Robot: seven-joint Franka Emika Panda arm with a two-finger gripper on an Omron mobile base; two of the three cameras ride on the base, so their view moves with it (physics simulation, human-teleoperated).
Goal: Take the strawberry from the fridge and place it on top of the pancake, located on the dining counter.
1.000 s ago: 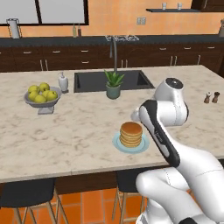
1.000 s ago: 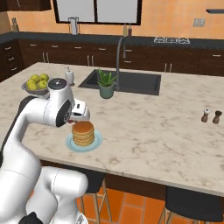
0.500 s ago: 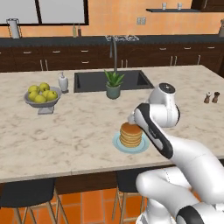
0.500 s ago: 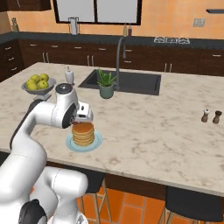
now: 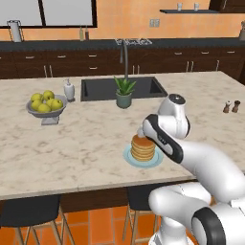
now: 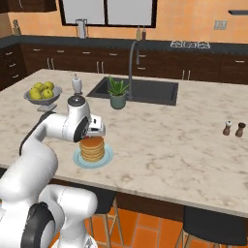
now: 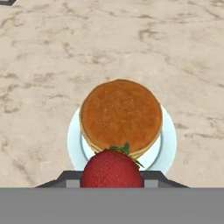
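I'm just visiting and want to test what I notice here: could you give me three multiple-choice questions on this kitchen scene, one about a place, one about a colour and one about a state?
1. Where does the pancake stand?
A. in the sink
B. on a plate on the counter
C. on a stool

2. What colour is the plate?
A. light blue
B. black
C. red

3. What is the state of the strawberry?
A. lying on the pancake
B. in the fruit bowl
C. held in the jaws, not yet on the pancake

Answers:
1 B: the stack sits on its plate on the beige counter, near the front edge.
2 A: the rim around the stack is pale blue.
3 C: in the hand view the berry sits between the gripper tips, with the pancake top bare.
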